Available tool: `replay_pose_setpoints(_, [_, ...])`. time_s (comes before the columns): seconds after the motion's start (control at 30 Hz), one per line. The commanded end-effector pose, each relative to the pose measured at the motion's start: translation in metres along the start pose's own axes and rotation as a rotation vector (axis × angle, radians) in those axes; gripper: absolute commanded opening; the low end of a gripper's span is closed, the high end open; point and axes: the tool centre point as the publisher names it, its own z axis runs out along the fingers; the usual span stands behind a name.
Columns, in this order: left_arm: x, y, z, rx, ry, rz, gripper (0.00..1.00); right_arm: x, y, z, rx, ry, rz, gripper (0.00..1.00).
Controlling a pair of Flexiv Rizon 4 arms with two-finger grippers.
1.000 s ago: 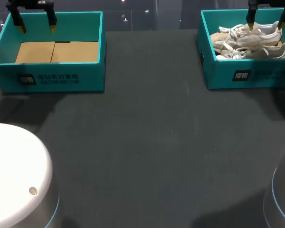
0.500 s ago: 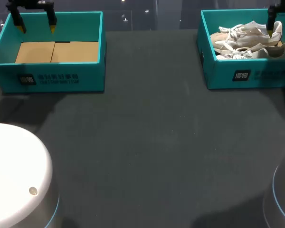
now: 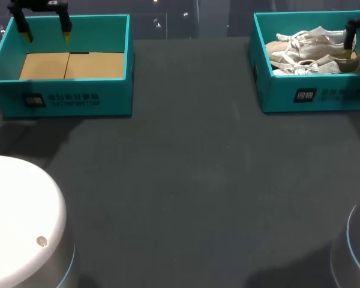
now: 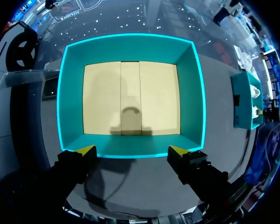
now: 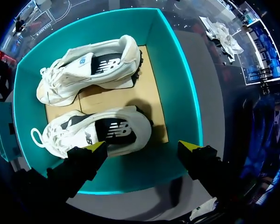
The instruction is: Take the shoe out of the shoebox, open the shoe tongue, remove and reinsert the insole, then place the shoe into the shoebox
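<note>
Teal cardboard makes up both shoeboxes on the dark table (image 3: 186, 168). The left box (image 3: 66, 99) sits at the table's far left corner, and the tan floor inside it shows. The right box (image 3: 315, 96) sits at the far right corner and holds two shoes, white and beige with white laces.

The far shoe (image 3: 306, 41) lies along the box's far wall. The near shoe (image 3: 315, 65) lies along its near wall, just beside the other. Both point their toes toward the table's middle and their heels toward its right edge. In the right wrist view both appear to sit with their openings up, each showing a dark insole. The tongues and insoles can be made out.

The left end effector (image 4: 131, 150) hangs above the left box, its yellow-tipped fingers spread wide and released, with nothing between them. In its wrist view the tips sit just outside one long wall of the box.

The right end effector (image 5: 142, 145) hangs over the right box near its right end. Its fingers are also spread and released, grasping nothing. In its wrist view the near shoe lies just ahead of the tips, apart from them, and the far shoe lies beyond it.
</note>
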Motion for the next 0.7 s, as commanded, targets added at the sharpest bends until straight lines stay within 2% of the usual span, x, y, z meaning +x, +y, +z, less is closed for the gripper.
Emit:
replay_pose_setpoints(0.03, [0.000, 0.000, 0.000, -0.001, -0.001, 0.000, 1.00, -0.001, 0.010, 0.012, 0.017, 0.002, -0.001, 0.97])
replay_pose_setpoints(0.17, [0.000, 0.000, 0.000, -0.001, -0.001, 0.000, 1.00, -0.001, 0.012, 0.020, 0.025, 0.005, -0.012, 0.87])
replay_pose_setpoints(0.27, [0.000, 0.000, 0.000, -0.001, -0.001, 0.000, 1.00, -0.002, 0.014, 0.028, 0.033, 0.008, -0.021, 0.72])
replay_pose_setpoints(0.37, [0.000, 0.000, 0.000, -0.001, -0.001, 0.000, 1.00, -0.004, 0.015, 0.034, 0.038, 0.012, -0.032, 0.74])
replay_pose_setpoints(0.7, [0.000, 0.000, 0.000, -0.001, -0.001, 0.000, 1.00, -0.005, 0.018, 0.053, 0.052, 0.000, -0.076, 0.69])
